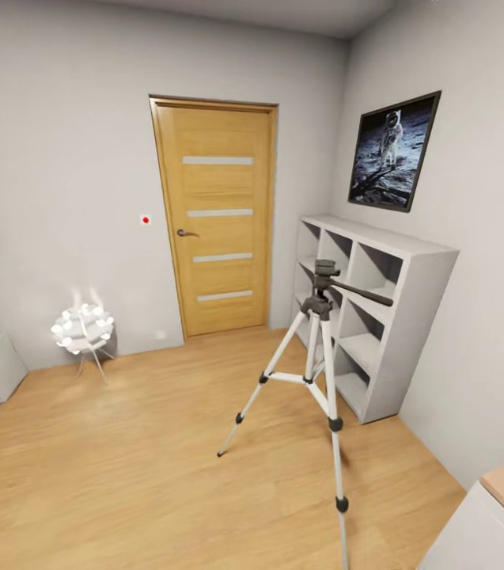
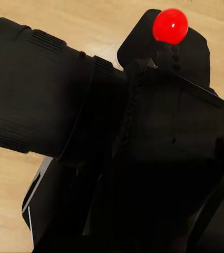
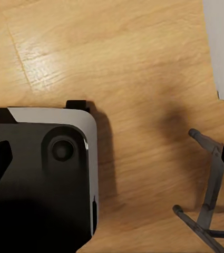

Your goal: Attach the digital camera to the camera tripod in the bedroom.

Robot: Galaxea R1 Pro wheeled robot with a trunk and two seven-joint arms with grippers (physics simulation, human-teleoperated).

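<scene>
— Any lettering or numbers to read here?

— None. The wooden door [image 1: 218, 218] bears only pale horizontal strips, no writing. The framed picture [image 1: 394, 150] on the wall shows an astronaut, without a legible caption.

— And on the digital camera [image 2: 143, 147], right up against the left claw?

— Matte black with a red dot button [image 2: 170, 26]; no brand, no numerals can be made out.

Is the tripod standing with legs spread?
Yes: the camera tripod stands upright on the wood floor, three legs splayed.
</scene>
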